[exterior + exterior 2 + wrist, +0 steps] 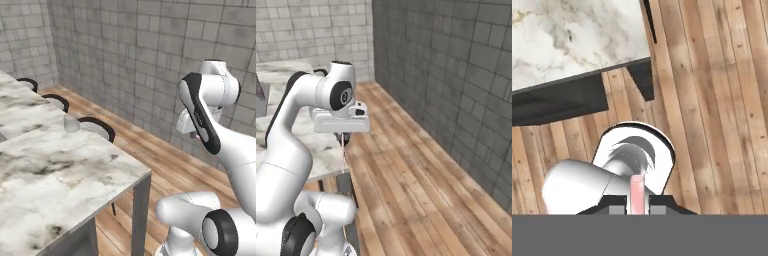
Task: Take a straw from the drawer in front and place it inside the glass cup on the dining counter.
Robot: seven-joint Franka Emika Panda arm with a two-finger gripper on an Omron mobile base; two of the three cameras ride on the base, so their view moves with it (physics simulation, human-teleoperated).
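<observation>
My gripper (342, 136) is shut on the thin pinkish-red straw (344, 152), which hangs straight down from the fingers over the wooden floor. In the hand view the straw (636, 189) stands between the two finger tips of the gripper (636, 205), with the corner of the dining counter (572, 40) up and to the left. The clear glass cup (71, 124) stands upright near the far edge of the dining counter (55, 175), well left of my hand. The drawer is out of view.
Black round stools (98, 128) line the counter's far side. A thin grey leg (140, 215) holds up the counter's near corner. Grey brick walls (135, 55) close the room behind and to the right, with open wooden floor (411, 170) between.
</observation>
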